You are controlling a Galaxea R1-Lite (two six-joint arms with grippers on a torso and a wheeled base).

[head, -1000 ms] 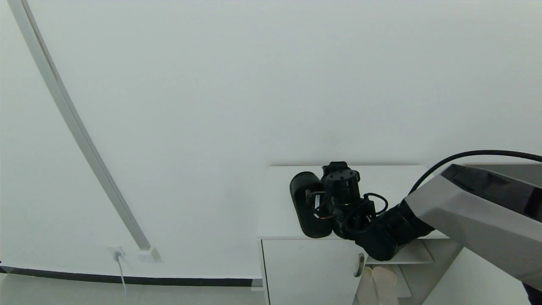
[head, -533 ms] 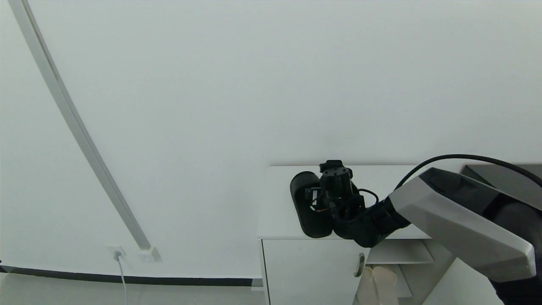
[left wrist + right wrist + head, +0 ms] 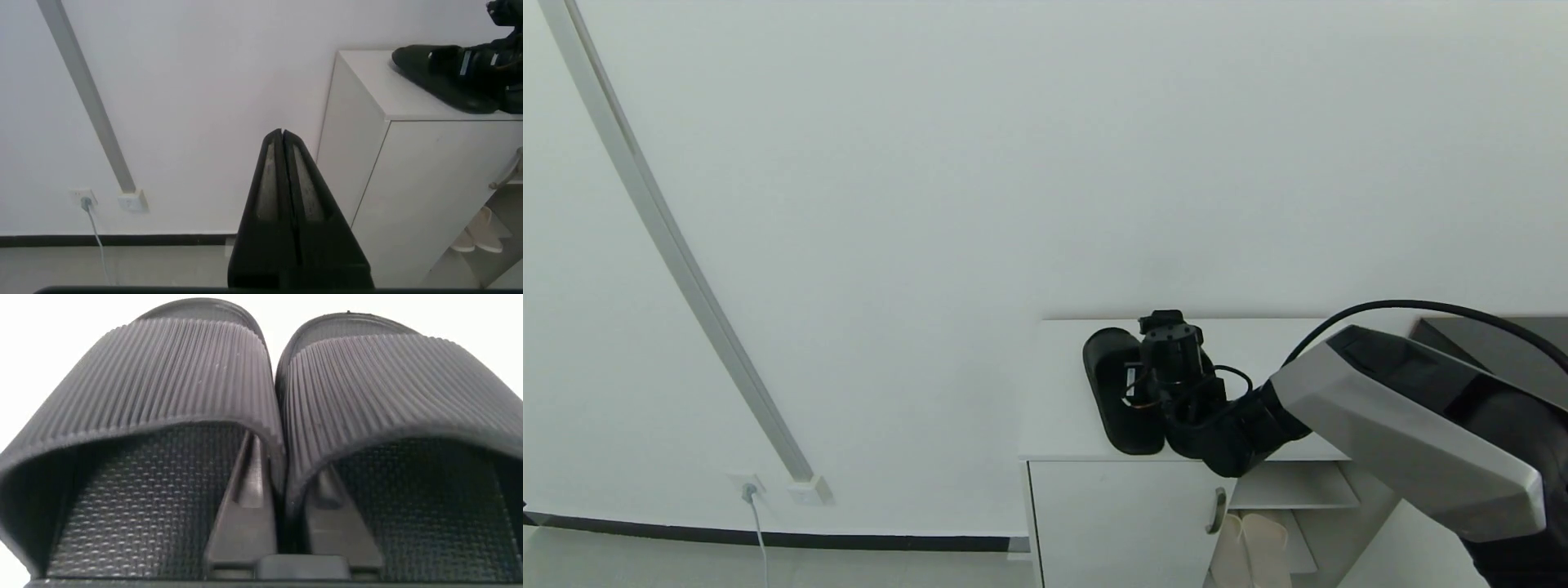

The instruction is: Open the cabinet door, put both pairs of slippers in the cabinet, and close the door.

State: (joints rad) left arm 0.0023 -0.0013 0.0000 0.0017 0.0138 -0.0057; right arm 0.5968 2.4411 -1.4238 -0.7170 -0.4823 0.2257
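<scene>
Pinching the black slippers (image 3: 1115,400) by their adjoining inner walls, the right gripper (image 3: 284,469) has one finger inside each slipper, squeezed almost together on them. The pair sits on the cabinet (image 3: 1062,400) top, near its front left corner. Below, the right compartment is open, and white slippers (image 3: 1250,551) lie on the lower level under a shelf (image 3: 1294,487). Off the cabinet's left side, the left gripper (image 3: 282,163) has its fingers pressed together, gripping nothing.
</scene>
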